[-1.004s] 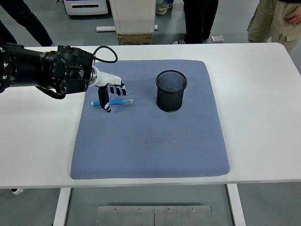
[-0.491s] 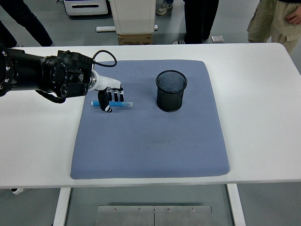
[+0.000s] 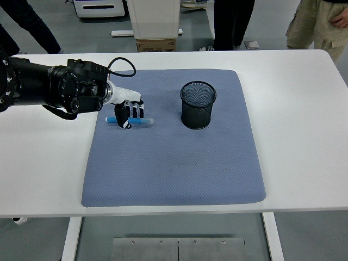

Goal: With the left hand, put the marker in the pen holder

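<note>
A blue marker (image 3: 146, 122) lies on the grey-blue mat (image 3: 179, 163), left of the black mesh pen holder (image 3: 198, 104), which stands upright at the mat's back centre. My left hand (image 3: 129, 113) sits down on the marker's middle, its black-tipped fingers curled at the barrel's far side and the thumb on the near side. Most of the marker shows, with only the thumb crossing over it. It rests level on the mat. About a hand's width of mat separates hand and holder. The right arm is out of view.
The mat covers the middle of the white table (image 3: 304, 125). Behind the table's far edge stand several people's legs (image 3: 231, 24), a cardboard box (image 3: 156, 45) and a white cabinet base (image 3: 153, 16).
The left hand's fingers, spread above the marker a second ago, have come down and curled around it. The marker has barely shifted.
</note>
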You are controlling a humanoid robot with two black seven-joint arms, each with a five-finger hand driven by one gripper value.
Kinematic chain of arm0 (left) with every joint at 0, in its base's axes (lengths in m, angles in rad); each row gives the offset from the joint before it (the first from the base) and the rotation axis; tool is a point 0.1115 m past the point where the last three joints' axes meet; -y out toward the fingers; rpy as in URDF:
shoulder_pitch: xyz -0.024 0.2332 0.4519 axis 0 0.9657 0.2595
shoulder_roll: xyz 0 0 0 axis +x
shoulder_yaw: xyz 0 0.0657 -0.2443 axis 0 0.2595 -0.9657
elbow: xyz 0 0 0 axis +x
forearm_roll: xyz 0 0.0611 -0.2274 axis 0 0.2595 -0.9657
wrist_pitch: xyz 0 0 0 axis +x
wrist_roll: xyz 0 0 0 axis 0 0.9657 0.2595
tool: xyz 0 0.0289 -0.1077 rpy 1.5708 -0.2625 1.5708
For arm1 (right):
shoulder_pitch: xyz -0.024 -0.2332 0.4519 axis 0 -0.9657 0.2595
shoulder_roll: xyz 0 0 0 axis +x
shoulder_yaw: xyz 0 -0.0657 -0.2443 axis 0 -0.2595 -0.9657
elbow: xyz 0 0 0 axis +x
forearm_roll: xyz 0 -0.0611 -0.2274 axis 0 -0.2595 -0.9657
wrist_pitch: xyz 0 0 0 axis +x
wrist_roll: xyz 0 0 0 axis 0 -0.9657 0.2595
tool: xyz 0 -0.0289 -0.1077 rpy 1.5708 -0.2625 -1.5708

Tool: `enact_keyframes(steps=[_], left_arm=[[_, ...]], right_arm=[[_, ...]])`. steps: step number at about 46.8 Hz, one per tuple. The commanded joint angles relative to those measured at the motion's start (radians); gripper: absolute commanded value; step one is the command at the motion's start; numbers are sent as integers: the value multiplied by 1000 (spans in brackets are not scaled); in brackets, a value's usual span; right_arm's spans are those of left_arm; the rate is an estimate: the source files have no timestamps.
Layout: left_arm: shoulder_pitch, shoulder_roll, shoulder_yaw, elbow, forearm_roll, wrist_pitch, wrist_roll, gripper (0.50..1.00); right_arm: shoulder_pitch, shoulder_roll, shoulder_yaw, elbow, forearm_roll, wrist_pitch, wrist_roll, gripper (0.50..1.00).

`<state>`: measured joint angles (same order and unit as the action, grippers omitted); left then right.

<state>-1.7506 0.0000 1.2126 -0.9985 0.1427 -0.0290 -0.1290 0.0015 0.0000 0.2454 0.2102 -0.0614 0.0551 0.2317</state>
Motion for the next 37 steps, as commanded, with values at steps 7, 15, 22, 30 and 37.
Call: enact_keyframes(steps=[7, 15, 22, 30, 37], left_arm=[[6, 0, -11, 0, 1, 0, 5, 634], [8, 0, -11, 0, 5, 0, 6, 622], [9, 0, -11, 0, 5, 0, 6, 607], [9, 0, -13, 0, 5, 0, 6, 596], [9, 0, -13, 0, 6, 0, 6, 572]], right_arm=[[0, 0, 0, 0, 0, 0, 0, 1000], [0, 0, 0, 0, 0, 0, 0, 1000], [0, 0, 0, 0, 0, 0, 1, 1000], [0, 0, 0, 0, 0, 0, 0, 1000], [0, 0, 0, 0, 0, 0, 0, 1000]])
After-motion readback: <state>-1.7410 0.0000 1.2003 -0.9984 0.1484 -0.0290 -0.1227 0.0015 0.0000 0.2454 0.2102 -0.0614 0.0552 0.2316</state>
